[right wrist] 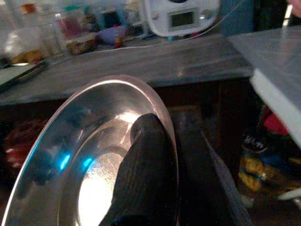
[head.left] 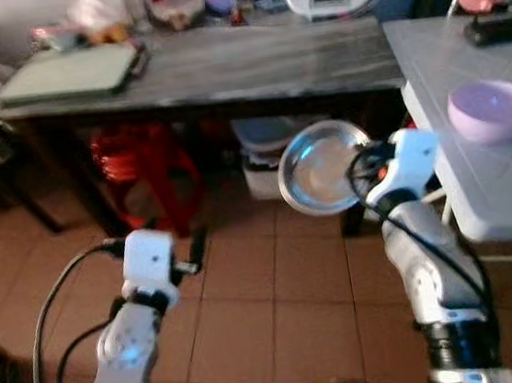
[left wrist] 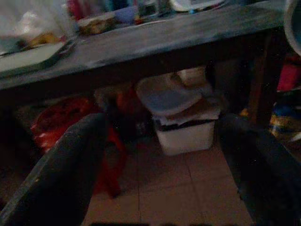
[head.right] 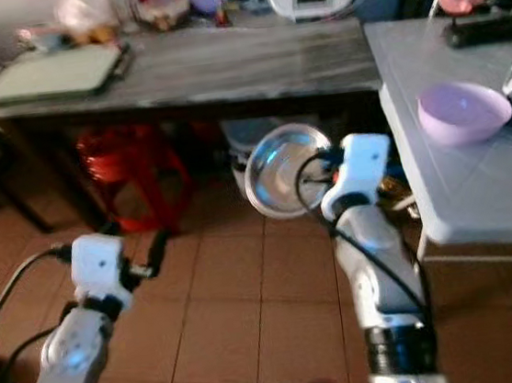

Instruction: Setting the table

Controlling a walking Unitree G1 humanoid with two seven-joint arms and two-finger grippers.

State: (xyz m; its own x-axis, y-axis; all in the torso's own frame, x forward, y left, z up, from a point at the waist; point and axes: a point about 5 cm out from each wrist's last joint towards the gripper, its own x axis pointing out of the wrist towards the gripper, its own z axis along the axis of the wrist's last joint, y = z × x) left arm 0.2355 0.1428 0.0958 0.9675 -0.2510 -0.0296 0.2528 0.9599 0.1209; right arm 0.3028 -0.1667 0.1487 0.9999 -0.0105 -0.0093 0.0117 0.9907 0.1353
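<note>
Looking down through the left eye view: right hand (head.left: 356, 163) raised at mid-height, pinching the rim of a round shiny steel plate (head.left: 320, 167), held tilted on edge above the brown tiled floor (head.left: 277, 291), just beside the near corner of the pale grey tabletop (head.left: 497, 192) on the right. Already resting on that tabletop: a lilac plastic bowl (head.left: 495, 109). Left hand (head.left: 195, 250) raised over the tiles, carrying nothing. Behind both, a long dark marbled tabletop (head.left: 223, 66) with clutter along its far edge, a red plastic stool (head.left: 146, 162) and a white lidded bin (head.left: 266, 153) beneath it.

Turning to the right eye view: same layout, plate short of the pale tabletop's edge, not yet over it.

Moving to the left wrist view: two black fingers (left wrist: 70, 169) spread wide apart, nothing between them, aimed at the bin under the dark tabletop.

Ending with the right wrist view: one ribbed black finger (right wrist: 146, 169) pressed against the plate's inner face, the other behind the rim, so clamped on the plate edge.

Judging progress: early to middle. Bowl placed, plate in transit; still left, by the look of it, carrying the plate over the pale tabletop, levelling it, setting it down near the bowl and letting go.
</note>
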